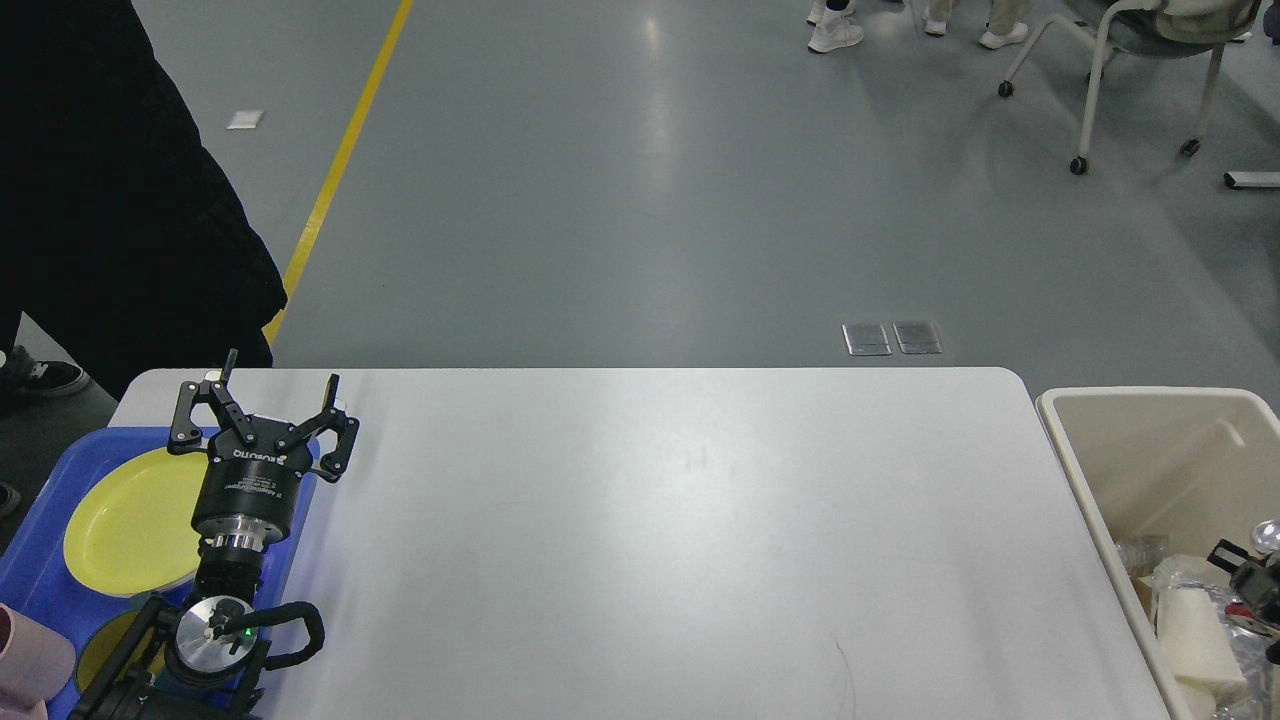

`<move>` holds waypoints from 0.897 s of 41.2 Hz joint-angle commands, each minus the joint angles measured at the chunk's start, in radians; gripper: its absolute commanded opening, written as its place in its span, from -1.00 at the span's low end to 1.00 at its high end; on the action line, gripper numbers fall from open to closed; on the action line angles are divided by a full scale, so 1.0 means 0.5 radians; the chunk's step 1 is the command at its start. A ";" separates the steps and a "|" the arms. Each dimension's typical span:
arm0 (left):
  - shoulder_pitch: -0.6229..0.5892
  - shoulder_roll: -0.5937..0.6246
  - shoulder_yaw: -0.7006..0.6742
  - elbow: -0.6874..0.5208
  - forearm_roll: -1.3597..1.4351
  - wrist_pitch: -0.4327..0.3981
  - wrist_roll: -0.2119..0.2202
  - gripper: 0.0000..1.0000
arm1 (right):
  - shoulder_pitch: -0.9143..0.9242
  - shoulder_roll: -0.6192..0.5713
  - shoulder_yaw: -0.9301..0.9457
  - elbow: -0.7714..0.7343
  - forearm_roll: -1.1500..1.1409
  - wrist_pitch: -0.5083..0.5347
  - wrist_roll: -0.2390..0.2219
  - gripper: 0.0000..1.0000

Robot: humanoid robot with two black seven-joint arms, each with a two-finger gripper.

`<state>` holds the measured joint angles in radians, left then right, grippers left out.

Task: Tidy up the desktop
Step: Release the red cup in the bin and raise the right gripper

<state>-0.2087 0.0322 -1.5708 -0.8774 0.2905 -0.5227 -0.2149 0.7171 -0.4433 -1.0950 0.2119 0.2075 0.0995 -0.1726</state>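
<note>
At the far left, one blue tray [40, 585] sits at about 8 o'clock in the head view, overlapping the left edge of the desktop. On it lie one yellow plate [130, 525], a second, smaller yellow dish [100, 655] mostly hidden under the arm, and one pinkish cup [30, 665] cut off at the frame's corner. A person in a black coat [110, 190] stands beyond the tray, at 10 o'clock.

One left gripper [262, 410] hangs over the tray's right rim, where tray meets tabletop. Its two fingers are spread wide apart with nothing between them, tips pointing toward 12 o'clock.

The one desktop [680, 540], white with rounded corners, fills the middle and lower part of the view. From the left gripper it stretches away toward 3 o'clock; the gripper sits at its far-left edge, near the back corner.

Just beside the desktop's right edge, at 4 o'clock, stands one beige bin [1140, 400]. It holds crumpled clear wrapping and white material [1185, 630] in its near part. The right gripper [1250, 580] shows only as a small dark piece with a touch of red at the frame's right edge, low inside the bin, well apart from the desktop's middle; I cannot tell whether its fingers are apart or closed.

On the floor beyond the table: one yellow line [335, 170], two metal floor plates [892, 338], and one wheeled chair [1130, 50] at 1 o'clock
</note>
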 commanded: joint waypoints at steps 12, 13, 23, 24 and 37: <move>0.000 0.000 0.000 0.000 0.002 -0.001 -0.003 0.93 | -0.287 0.178 0.015 -0.172 0.011 -0.291 -0.004 -1.00; 0.000 0.000 0.000 0.000 -0.001 -0.001 0.000 0.93 | -0.287 0.178 0.015 -0.172 0.011 -0.291 -0.005 -1.00; 0.000 0.000 0.000 0.000 -0.001 0.002 0.000 0.93 | -0.284 0.163 0.006 -0.169 0.005 -0.392 0.005 0.98; 0.000 0.000 0.000 0.000 -0.001 -0.001 0.000 0.93 | -0.284 0.166 0.006 -0.163 0.005 -0.414 0.005 1.00; -0.003 0.000 0.000 0.000 -0.001 -0.001 -0.003 0.93 | -0.287 0.159 0.009 -0.148 0.005 -0.432 0.011 1.00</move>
<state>-0.2087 0.0322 -1.5708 -0.8774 0.2904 -0.5222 -0.2151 0.5756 -0.3628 -1.0907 0.1371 0.2101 -0.1163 -0.1695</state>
